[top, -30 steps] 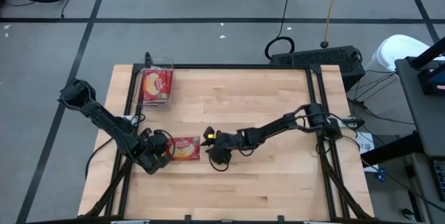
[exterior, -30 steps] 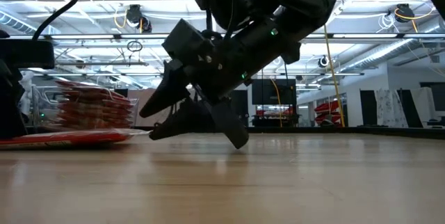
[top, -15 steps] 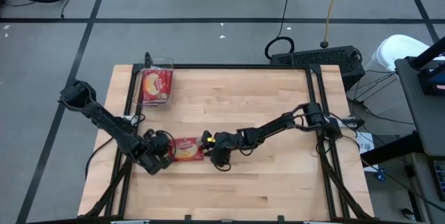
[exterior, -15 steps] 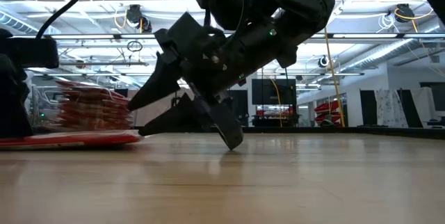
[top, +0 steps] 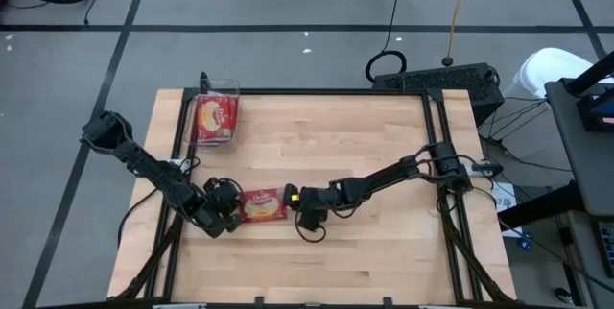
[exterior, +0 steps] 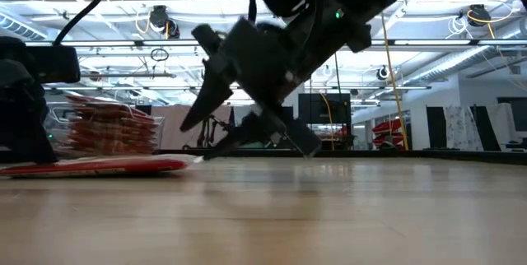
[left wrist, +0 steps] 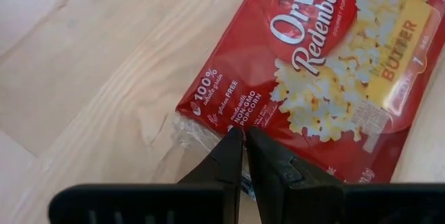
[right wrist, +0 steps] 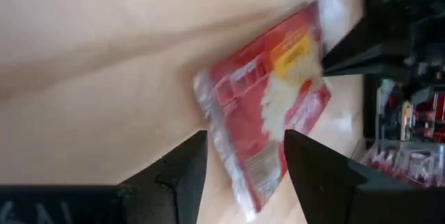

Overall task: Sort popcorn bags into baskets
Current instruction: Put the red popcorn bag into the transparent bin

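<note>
One red popcorn bag (top: 259, 205) with a yellow popcorn picture lies flat on the table between both grippers. It also shows as the bag (left wrist: 334, 64) in the left wrist view and the bag (right wrist: 271, 106) in the right wrist view. My left gripper (top: 235, 215) is shut at the bag's left end. My right gripper (top: 293, 204) is open just off the bag's right end, low over the table, with the bag ahead of its fingers (right wrist: 188, 161). The clear basket (top: 236, 86) at the far left corner holds several red bags. My left gripper has its shut fingertips (left wrist: 240, 140) on the bag's left end, at the clear sealed edge (left wrist: 198, 130). The fingers come slanting down from the table's left. The bag lies flat on the wood. Whether they pinch the film or only press on it cannot be told.
A black frame rail (top: 182, 146) runs along the table's left side, beside the basket. Bare wood (top: 365, 136) spreads over the far and right parts of the table. In the low view the filled basket (exterior: 111, 129) stands behind the flat bag (exterior: 99, 166).
The bag has slid flat along the table a short way toward the right edge, and my left gripper has gone with it, still shut. My right gripper has drawn back a little toward the right and near edges, staying open.
</note>
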You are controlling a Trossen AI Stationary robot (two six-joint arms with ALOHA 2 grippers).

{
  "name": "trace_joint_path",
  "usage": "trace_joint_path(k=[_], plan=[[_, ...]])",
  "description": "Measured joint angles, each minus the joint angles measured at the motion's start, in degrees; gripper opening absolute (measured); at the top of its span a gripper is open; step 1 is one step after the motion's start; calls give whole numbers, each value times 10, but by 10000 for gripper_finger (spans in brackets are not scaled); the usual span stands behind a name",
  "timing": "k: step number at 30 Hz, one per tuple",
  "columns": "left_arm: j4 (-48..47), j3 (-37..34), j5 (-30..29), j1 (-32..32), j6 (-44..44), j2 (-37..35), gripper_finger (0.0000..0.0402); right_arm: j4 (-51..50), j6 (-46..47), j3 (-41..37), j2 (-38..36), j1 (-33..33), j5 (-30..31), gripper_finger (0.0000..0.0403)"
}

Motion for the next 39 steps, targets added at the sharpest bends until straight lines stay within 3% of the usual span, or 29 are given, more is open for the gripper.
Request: trace_joint_path(k=[7, 14, 18, 23, 25, 32, 39], plan=[[14, -1, 2, 13, 26, 1, 31, 15, -69, 1, 32, -9, -14, 185], [46, -1, 5, 27, 63, 1, 31, 71, -80, 2, 46, -12, -16, 176], [59, -1, 7, 37, 86, 1, 31, 73, -82, 2, 47, -12, -18, 129], [78, -2, 8, 48, 111, -1, 31, 72, -83, 2, 47, -8, -15, 35], [79, -3, 11, 49, 113, -10, 31, 77, -80, 1, 47, -3, 1, 10], [79, -3, 9, 48, 153, -105, 31, 87, -25, 0, 41, 7, 71, 2], [81, -2, -46, 28, 205, -212, 31, 71, 80, -1, 13, 11, 182, 1]])
